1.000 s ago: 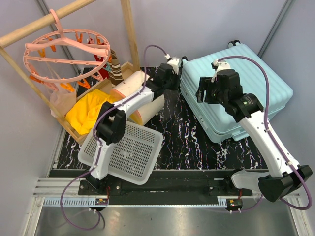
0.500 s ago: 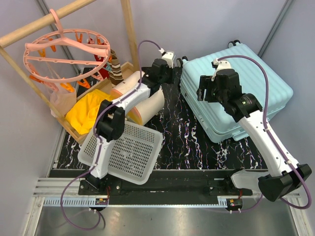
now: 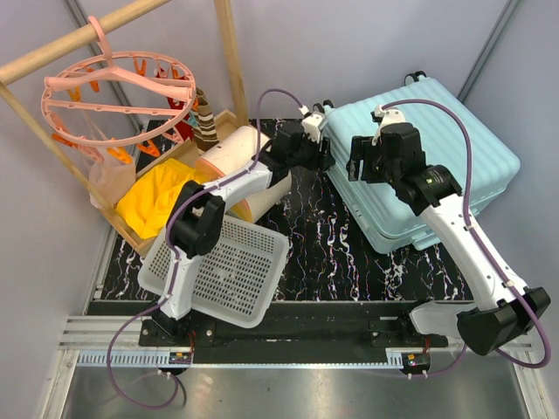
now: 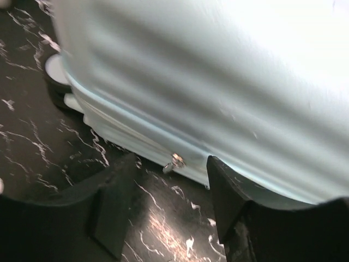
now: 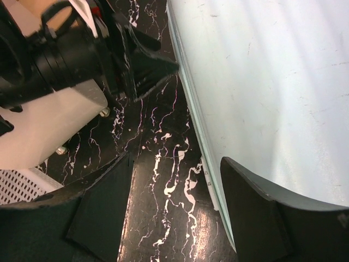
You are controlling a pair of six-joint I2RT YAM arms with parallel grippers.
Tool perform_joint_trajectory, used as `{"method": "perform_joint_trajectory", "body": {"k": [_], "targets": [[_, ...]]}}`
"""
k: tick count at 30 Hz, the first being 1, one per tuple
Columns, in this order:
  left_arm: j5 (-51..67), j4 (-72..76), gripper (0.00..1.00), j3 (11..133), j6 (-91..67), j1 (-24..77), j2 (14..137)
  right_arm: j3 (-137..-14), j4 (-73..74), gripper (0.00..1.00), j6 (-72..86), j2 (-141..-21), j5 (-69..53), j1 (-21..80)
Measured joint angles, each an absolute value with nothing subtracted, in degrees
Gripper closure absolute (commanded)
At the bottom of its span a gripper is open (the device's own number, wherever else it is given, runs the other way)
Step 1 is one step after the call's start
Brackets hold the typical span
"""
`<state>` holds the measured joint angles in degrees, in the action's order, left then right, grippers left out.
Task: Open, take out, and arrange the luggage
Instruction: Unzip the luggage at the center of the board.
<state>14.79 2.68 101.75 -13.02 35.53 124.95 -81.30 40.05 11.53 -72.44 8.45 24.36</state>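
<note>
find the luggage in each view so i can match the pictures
Top external: the luggage lies closed at upper right.
Left wrist: the luggage fills the top and right, close up and blurred.
Right wrist: the luggage fills the right half.
Shared landmark: the black marbled mat along its edge.

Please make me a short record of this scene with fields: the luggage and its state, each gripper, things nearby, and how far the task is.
luggage: mint-blue hard shell, closed, lying flat on the black marbled table
left gripper: open, at the luggage's left edge, a small metal zipper pull in line with the gap, not gripped
right gripper: open, empty, over the same edge
nearby: white perforated basket, left of the luggage
progress: not yet opened
</note>
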Motion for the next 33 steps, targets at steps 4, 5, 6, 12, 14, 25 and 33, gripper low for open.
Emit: {"method": "perform_joint_trajectory", "body": {"k": [4, 5, 6, 12, 14, 25, 33], "targets": [[16.14, 2.72, 0.44, 98.78, -12.6, 36.42, 124.33, -80.95, 40.07, 0.26, 11.55, -72.44, 7.77, 24.36], [16.23, 2.63, 0.46, 98.45, -12.34, 36.58, 124.33, -80.9, 40.07, 0.26, 11.55, -72.44, 7.62, 24.36], [16.27, 2.55, 0.46, 98.3, -12.21, 36.67, 124.33, -80.9, 40.05, 0.26, 11.55, -72.44, 7.51, 24.36], [16.05, 2.52, 0.53, 98.3, -11.75, 36.67, 124.36, -80.9, 40.05, 0.26, 11.55, -72.44, 7.4, 24.36], [15.97, 2.48, 0.55, 98.37, -11.53, 36.67, 124.4, -80.9, 40.05, 0.26, 11.57, -72.44, 7.4, 24.36], [15.44, 2.26, 0.6, 99.66, -9.67, 36.67, 125.36, -80.9, 40.05, 0.25, 11.57, -72.49, 7.46, 24.36], [14.48, 2.24, 0.68, 101.36, -9.21, 36.8, 126.65, -80.9, 40.05, 0.25, 11.57, -73.06, 7.46, 24.36]]}}
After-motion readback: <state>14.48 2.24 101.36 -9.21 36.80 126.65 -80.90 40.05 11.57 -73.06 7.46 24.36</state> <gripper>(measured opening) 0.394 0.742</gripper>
